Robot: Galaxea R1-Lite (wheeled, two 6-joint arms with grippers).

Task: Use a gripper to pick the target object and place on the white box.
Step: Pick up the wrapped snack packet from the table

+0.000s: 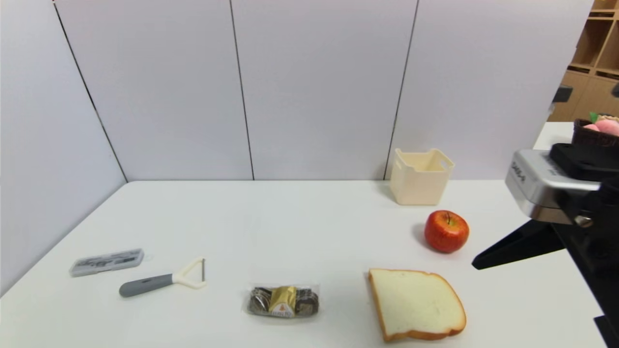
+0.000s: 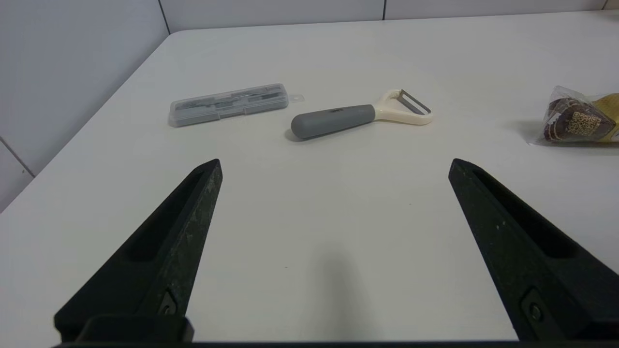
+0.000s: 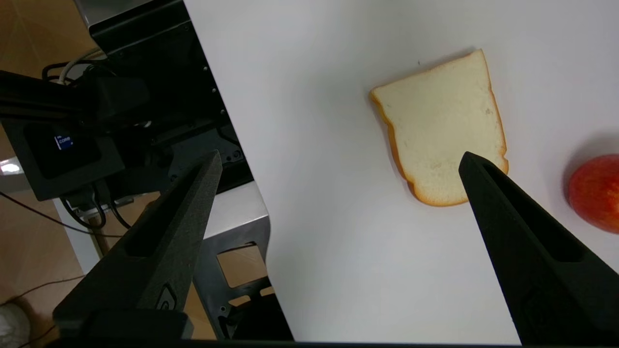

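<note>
The target object (image 1: 283, 301), a clear pack of chocolates with a gold one in the middle, lies near the table's front edge, centre. The left wrist view catches it as the target object (image 2: 578, 118) at the picture's edge. The white box (image 1: 420, 176), an open cream bin with handle slots, stands at the back right by the wall. My right gripper (image 3: 338, 157) hovers open and empty over the table's right front edge, beside the bread and far from the pack. My left gripper (image 2: 334, 162) is low over bare table at the front left, open and empty.
A red apple (image 1: 446, 231) sits in front of the white box, and a bread slice (image 1: 417, 303) lies right of the pack. A grey-handled peeler (image 1: 164, 279) and a grey flat case (image 1: 107, 262) lie at the front left. Grey partition walls close the back and left.
</note>
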